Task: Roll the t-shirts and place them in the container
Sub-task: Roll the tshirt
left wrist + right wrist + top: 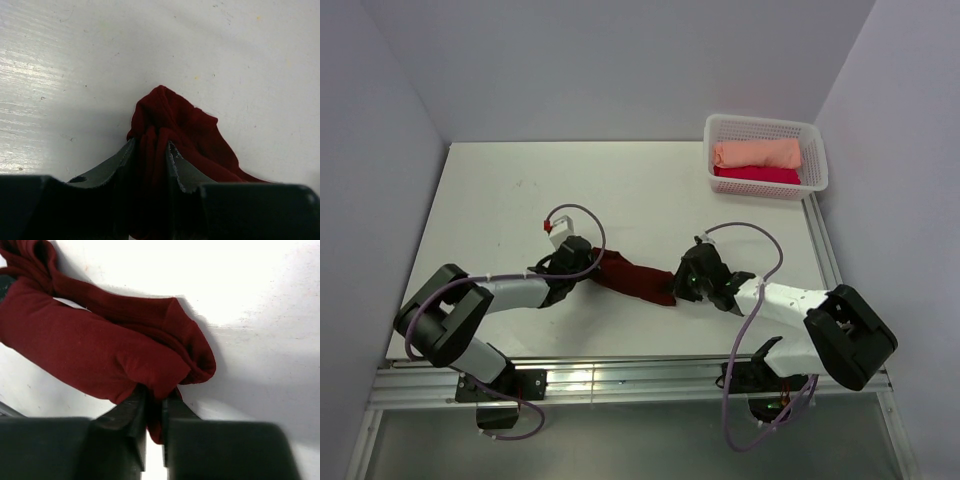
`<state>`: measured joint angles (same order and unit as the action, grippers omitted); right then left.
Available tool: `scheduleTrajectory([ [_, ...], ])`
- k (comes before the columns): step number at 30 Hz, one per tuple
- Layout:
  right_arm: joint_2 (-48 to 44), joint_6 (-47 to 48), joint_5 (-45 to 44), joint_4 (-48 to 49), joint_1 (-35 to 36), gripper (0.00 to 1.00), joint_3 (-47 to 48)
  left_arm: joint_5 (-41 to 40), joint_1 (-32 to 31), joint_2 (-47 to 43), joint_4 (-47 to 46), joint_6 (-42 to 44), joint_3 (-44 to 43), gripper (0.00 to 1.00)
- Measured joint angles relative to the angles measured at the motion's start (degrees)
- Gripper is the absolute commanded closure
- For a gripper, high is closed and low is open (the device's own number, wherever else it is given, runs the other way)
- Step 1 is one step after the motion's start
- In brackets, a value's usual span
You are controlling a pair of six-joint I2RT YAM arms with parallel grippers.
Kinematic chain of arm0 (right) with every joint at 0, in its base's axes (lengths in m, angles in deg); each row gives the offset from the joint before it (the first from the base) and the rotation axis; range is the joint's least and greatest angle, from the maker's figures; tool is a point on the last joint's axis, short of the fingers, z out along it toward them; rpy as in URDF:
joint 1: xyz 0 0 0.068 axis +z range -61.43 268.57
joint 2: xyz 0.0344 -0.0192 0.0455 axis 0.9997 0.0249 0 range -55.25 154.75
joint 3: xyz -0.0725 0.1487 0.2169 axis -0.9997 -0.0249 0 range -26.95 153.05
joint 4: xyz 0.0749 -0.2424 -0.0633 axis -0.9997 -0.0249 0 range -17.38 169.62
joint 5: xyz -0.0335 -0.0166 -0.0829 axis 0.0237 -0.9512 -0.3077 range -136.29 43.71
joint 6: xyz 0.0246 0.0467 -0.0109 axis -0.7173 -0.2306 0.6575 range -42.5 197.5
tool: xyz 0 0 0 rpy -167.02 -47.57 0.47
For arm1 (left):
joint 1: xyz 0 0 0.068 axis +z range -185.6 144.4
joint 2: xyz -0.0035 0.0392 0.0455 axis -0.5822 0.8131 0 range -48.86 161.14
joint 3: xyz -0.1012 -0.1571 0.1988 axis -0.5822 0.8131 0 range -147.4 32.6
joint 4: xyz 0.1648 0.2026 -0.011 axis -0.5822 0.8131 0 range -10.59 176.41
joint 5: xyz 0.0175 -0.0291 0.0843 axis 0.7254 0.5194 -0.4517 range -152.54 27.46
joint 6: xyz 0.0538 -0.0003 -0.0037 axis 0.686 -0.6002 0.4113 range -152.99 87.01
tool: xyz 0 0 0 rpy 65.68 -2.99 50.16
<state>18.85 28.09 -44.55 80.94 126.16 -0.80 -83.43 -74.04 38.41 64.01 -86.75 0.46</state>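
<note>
Dark fingers (125,420) of the right gripper (154,399) fill the bottom of its wrist view, drawn nearly together with a fold of the maroon t-shirt (90,350) pinched between them at the bundle's near edge. At the other end the left gripper (151,146) is likewise closed on the same cloth, a bunched wad of it standing up between its fingers and spilling past their tips onto the table. From above, the maroon t-shirt (632,277) is a narrow, loosely rolled bundle stretched between the two grippers in the middle of the near half of the white table (620,190). Its long axis runs roughly left to right, the left end slightly farther from the arm bases than the right end. A pale sliver shows between folds in the right wrist view; whether that is a label or the table beneath cannot be told, and no writing can be read. Well apart, at the far right corner, a white mesh basket (817,150) holds a rolled peach t-shirt (757,153) and, touching its near side, a crimson-pink t-shirt (757,175), both lying crosswise.
</note>
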Motion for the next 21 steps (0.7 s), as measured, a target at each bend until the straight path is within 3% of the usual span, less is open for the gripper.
scheduleTrajectory([
  [6, -1.2, -0.07, -1.11, -1.18, -0.07, 0.96, -0.07, 0.02, 0.04, -0.02, 0.98, 0.11, -0.55, 0.97],
  [7, -1.73, 0.07, -1.66, -2.01, -0.07, 0.96, 0.04, 0.04, 0.04, -0.11, 1.55, 0.11, -0.81, 0.93],
  [8, -2.32, 0.39, -2.38, -3.13, -0.07, 0.96, 0.22, 0.13, 0.02, -0.33, 2.36, 0.11, -1.09, 0.78],
  [11, -3.15, 1.49, -3.15, -5.57, -0.07, 0.98, 0.98, 1.49, 0.02, -2.58, 5.64, 0.35, -1.2, 0.59],
  [17, -3.23, 3.76, -3.13, -6.51, -0.09, 1.0, 1.2, 10.45, 8.26, -8.85, 7.41, 3.32, 1.77, 0.43],
  [21, -2.99, 4.39, -2.93, -6.38, -0.09, 1.0, 1.29, 15.65, 13.27, -9.4, 7.87, 4.87, 2.56, 0.39],
])
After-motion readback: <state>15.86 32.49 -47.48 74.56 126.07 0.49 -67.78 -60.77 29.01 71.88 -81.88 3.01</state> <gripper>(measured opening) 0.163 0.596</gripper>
